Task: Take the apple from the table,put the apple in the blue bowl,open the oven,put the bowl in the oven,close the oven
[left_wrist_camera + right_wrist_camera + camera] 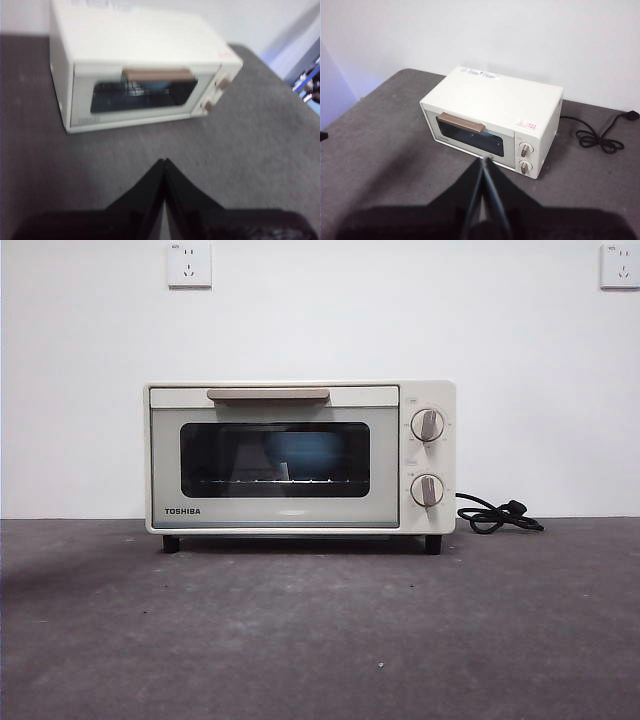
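Up above the table [320,640], both grippers are hanging clear of everything. The left gripper [164,162] is sitting with its two black jaws pressed together, gripping nothing, facing the oven [145,70] from well back. The right gripper [485,162] is likewise clenched on nothing, looking down at the oven's front corner. The oven is standing on black feet at the table's far side, its dark glass door closed under a beige bar handle [268,394]. "TOSHIBA" is showing in dark letters [182,511] at the door's lower corner. Behind the glass, the blue bowl [300,452] is sitting on the wire rack; I cannot tell whether the apple is in it. A black power cord [495,515] is lying coiled just beside the oven.
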`<state>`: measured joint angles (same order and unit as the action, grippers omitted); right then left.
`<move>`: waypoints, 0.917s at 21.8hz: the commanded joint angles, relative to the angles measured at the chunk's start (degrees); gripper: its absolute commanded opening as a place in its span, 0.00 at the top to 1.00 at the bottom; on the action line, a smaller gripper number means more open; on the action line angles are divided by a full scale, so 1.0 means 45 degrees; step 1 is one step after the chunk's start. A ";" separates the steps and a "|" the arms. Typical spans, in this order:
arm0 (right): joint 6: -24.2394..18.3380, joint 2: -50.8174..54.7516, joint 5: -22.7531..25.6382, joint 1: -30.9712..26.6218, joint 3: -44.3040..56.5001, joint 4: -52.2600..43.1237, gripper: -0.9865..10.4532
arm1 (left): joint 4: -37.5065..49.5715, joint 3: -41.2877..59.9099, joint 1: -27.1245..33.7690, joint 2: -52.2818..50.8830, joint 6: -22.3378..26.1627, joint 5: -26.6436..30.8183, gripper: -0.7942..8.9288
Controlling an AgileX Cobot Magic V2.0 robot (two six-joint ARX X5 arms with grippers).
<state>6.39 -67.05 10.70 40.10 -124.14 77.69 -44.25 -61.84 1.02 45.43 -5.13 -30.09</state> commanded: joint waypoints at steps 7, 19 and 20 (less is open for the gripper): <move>-0.0087 -0.0743 0.0053 0.0010 0.0073 0.0257 0.91 | -0.0146 -0.0049 0.0019 0.0865 0.0243 0.0078 0.92; -0.0087 -0.2225 0.0049 0.0005 0.0073 0.0257 0.91 | 0.2943 0.0573 -0.0665 0.0481 0.3774 0.2404 0.92; -0.0087 -0.2331 0.0049 0.0005 0.0073 0.0257 0.91 | 0.3526 0.0826 -0.0665 0.0287 0.4002 0.2361 0.92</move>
<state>6.39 -77.49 10.70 40.10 -124.14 77.69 -30.24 -59.27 -1.74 47.44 8.29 -19.62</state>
